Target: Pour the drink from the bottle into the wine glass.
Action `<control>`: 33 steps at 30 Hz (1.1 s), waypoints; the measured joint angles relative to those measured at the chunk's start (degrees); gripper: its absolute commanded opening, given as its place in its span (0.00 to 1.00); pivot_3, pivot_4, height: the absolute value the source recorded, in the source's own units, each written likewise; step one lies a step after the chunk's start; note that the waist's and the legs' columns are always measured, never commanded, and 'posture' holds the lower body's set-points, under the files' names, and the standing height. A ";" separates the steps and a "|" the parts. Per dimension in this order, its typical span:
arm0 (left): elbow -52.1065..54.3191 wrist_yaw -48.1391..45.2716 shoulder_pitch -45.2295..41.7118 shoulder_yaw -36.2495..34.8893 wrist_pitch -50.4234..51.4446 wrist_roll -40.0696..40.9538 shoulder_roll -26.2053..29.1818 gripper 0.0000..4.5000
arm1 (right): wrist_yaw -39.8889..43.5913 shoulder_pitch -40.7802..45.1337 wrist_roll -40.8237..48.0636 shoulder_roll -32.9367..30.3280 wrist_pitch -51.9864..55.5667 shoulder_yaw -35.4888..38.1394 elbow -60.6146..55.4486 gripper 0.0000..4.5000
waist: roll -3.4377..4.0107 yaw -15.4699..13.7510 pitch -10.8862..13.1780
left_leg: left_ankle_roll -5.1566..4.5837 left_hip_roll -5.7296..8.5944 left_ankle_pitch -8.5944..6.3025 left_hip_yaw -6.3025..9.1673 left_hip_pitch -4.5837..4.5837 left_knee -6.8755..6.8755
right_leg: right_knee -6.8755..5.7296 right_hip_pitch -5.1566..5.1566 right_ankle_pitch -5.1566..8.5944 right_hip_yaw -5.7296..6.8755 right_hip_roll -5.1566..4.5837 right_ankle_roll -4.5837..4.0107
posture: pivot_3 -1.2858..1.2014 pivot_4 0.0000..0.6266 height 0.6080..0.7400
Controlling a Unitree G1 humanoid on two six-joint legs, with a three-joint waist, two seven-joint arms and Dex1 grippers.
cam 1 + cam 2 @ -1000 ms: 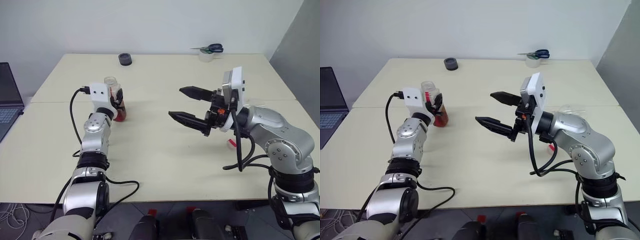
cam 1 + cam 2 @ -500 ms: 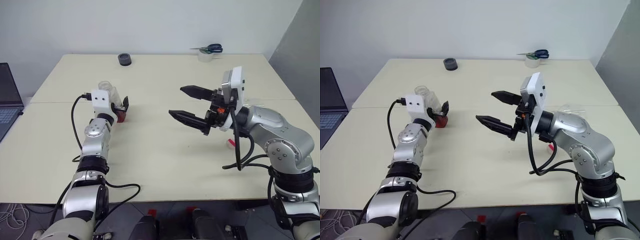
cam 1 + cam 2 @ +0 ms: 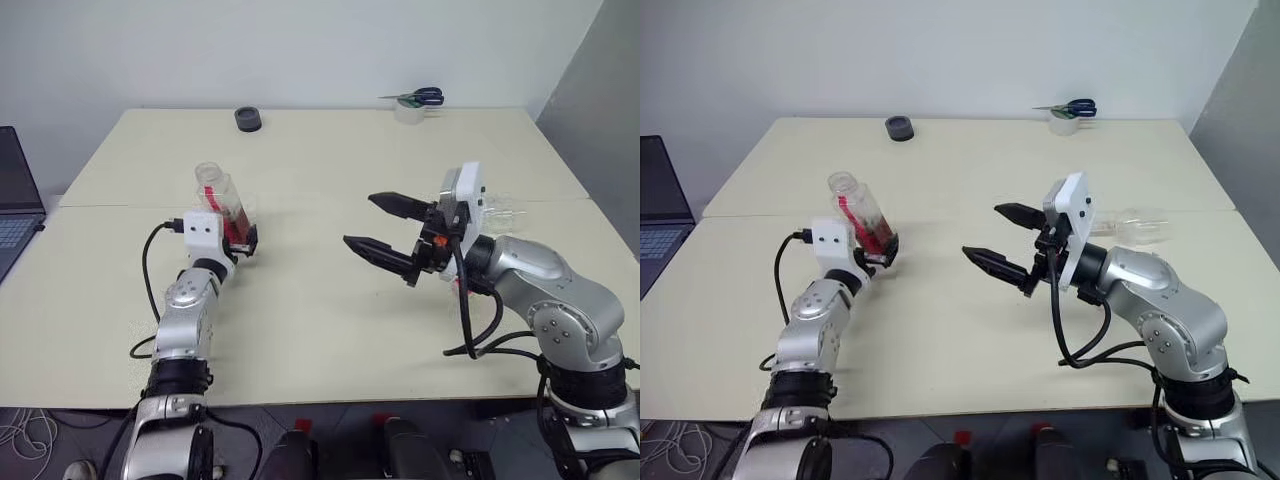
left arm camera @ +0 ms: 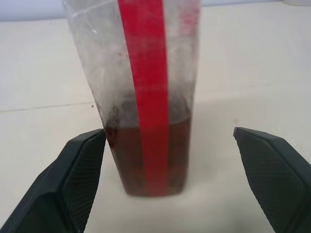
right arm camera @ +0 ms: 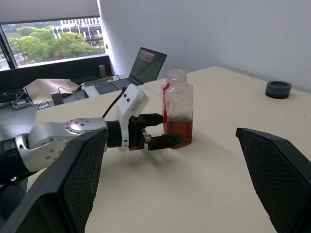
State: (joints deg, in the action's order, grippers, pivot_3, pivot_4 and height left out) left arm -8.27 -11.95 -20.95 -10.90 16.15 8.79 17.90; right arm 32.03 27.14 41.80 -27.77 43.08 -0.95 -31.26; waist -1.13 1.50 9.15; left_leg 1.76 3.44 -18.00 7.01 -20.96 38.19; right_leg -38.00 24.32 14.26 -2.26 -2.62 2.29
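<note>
Standing uncapped on desk [image 3: 330, 300], bottle [image 3: 862, 215] keeps drink [image 4: 146, 155] in lower third. Left hand [image 3: 880, 255] fingers apart, flanking base, not gripping. Right hand [image 3: 385, 230] apart, empty. Glass [image 3: 1135, 226] apparently lying behind right arm. Pouring not yet done.
</note>
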 measured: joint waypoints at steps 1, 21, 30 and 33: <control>3.90 -0.05 2.39 0.42 2.24 0.01 0.42 1.00 | -0.65 -1.63 0.04 -0.26 0.18 0.63 -0.53 1.00 | -0.01 0.00 0.00 | 0.00 0.00 0.00 0.00 0.00 -0.01 | 0.01 -0.01 0.00 -0.04 0.00 0.00 | 0.52 0.24 1.00; 41.75 -29.06 7.43 5.10 27.12 25.00 20.74 1.00 | -49.24 1.10 8.85 30.01 1.11 31.76 19.91 1.00 | 0.24 0.62 0.00 | 0.01 -0.21 0.01 -0.13 0.24 -0.15 | -0.09 -0.09 -0.01 -0.07 0.41 -0.08 | 0.52 0.24 1.00; 34.98 -31.86 3.93 8.22 21.22 21.44 21.13 1.00 | -55.19 10.11 16.71 33.45 -10.67 40.18 36.73 1.00 | 0.35 0.93 0.03 | -0.03 -0.17 0.00 -0.22 0.22 -0.15 | -0.08 -0.09 -0.01 -0.11 0.44 -0.08 | 0.52 0.24 1.00; 34.65 -32.66 3.93 8.46 20.64 21.35 21.12 1.00 | -53.99 11.57 16.70 33.04 -12.63 40.09 41.61 1.00 | 0.36 1.20 0.03 | -0.03 -0.18 0.00 -0.23 0.21 -0.15 | -0.08 -0.08 -0.01 -0.12 0.44 -0.08 | 0.52 0.24 1.00</control>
State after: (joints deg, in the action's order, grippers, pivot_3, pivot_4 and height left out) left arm 26.37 -44.61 -17.01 -2.45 36.79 30.14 39.02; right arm -21.96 38.71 58.50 5.27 30.45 39.14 10.35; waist -0.78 2.70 9.18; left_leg 1.73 3.26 -18.00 6.78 -20.75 38.04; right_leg -38.08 24.24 14.25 -2.38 -2.18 2.21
